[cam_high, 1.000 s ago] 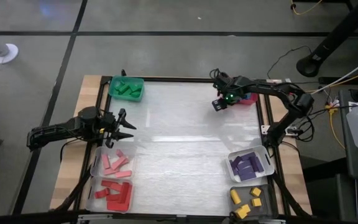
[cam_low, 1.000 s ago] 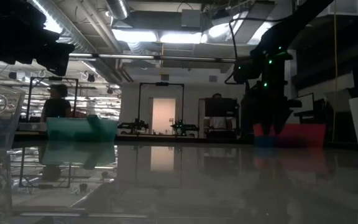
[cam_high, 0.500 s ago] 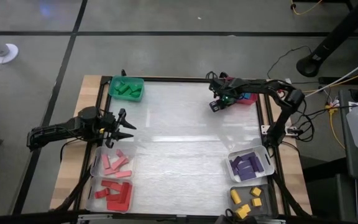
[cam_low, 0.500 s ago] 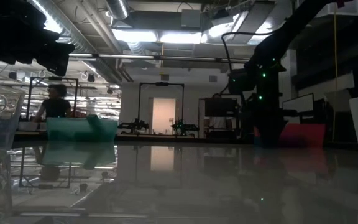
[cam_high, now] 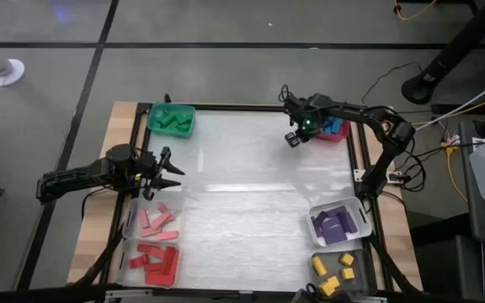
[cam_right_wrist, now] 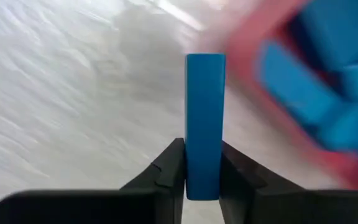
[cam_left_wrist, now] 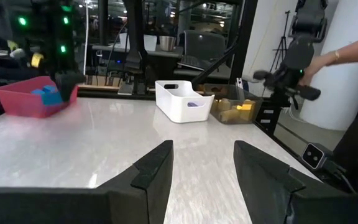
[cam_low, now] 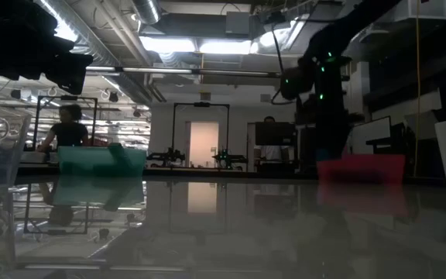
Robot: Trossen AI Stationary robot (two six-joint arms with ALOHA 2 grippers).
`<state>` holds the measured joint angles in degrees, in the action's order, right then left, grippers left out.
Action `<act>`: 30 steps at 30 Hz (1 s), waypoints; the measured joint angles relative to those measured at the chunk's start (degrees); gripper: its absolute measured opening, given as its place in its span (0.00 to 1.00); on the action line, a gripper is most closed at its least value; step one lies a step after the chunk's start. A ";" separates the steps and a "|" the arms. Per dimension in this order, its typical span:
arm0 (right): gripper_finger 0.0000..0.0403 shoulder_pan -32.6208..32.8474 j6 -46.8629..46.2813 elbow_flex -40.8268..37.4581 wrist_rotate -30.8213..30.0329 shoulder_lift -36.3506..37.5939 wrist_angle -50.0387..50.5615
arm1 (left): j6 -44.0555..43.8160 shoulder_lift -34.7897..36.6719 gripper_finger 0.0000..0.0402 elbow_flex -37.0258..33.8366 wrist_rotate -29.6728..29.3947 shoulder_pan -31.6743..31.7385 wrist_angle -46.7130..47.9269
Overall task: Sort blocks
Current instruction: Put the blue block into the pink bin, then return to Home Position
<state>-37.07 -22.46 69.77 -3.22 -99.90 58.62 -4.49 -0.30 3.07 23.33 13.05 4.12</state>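
Observation:
My right gripper (cam_high: pixel 301 132) hangs at the table's far right, pointing down, just left of the red bin (cam_high: pixel 335 129). It is shut on a blue block (cam_right_wrist: pixel 205 112), a short bar. More blue blocks (cam_right_wrist: pixel 328 74) lie in that red bin (cam_right_wrist: pixel 244 59). My left gripper (cam_high: pixel 168 172) waits at the table's left edge, level and open, with nothing between its fingers (cam_left_wrist: pixel 160 165). My right gripper pinches the blue block by its two long sides (cam_right_wrist: pixel 204 168) between the two fingers, at one end of the bar. The fingers come from above and stand across the block. The block's free end (cam_right_wrist: pixel 205 62) sticks out sideways from the fingers, level over the table.
A green bin (cam_high: pixel 172 119) of green blocks stands at the far left. Clear bins of pink (cam_high: pixel 154 220) and red blocks (cam_high: pixel 151 261) stand at the near left. A white bin of purple blocks (cam_high: pixel 338 224) and a bin of yellow ones (cam_high: pixel 335 271) are at the near right. A person shows in the room behind.
My right gripper stood low over a blue block lying on the table beside the red bin. It has since risen a little, and the block is off the table between its fingers.

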 joint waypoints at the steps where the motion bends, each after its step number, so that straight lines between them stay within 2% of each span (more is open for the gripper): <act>1: 0.19 -0.02 1.30 1.79 -1.53 0.00 2.80 | 0.00 -0.01 0.40 0.00 0.00 0.01 0.00; 5: 0.14 -0.08 8.05 8.25 -9.79 0.02 11.16 | 0.00 -0.02 0.40 0.00 0.02 0.01 0.00; 9: 0.13 -0.32 14.68 11.72 -19.31 0.09 14.88 | 0.00 -0.02 0.40 0.00 0.00 0.01 0.00; 13: 0.21 -1.64 17.85 11.86 -24.75 0.11 15.01 | 0.00 -0.02 0.40 0.00 0.02 0.00 0.00; 19: 0.38 -3.87 18.90 11.86 -24.82 0.11 15.05 | 0.00 -0.02 0.40 0.00 0.02 -0.02 -0.02; 25: 0.47 -5.07 18.63 11.86 -23.81 0.11 15.04 | 0.00 -0.02 0.40 0.00 0.00 0.00 0.00; 30: 0.47 -4.06 15.57 11.83 -16.08 0.11 14.43 | 0.00 -0.01 0.40 0.00 0.00 0.00 0.00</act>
<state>-41.12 -6.90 81.60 -19.30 -99.79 73.06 -4.49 -0.31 3.07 23.33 13.05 4.12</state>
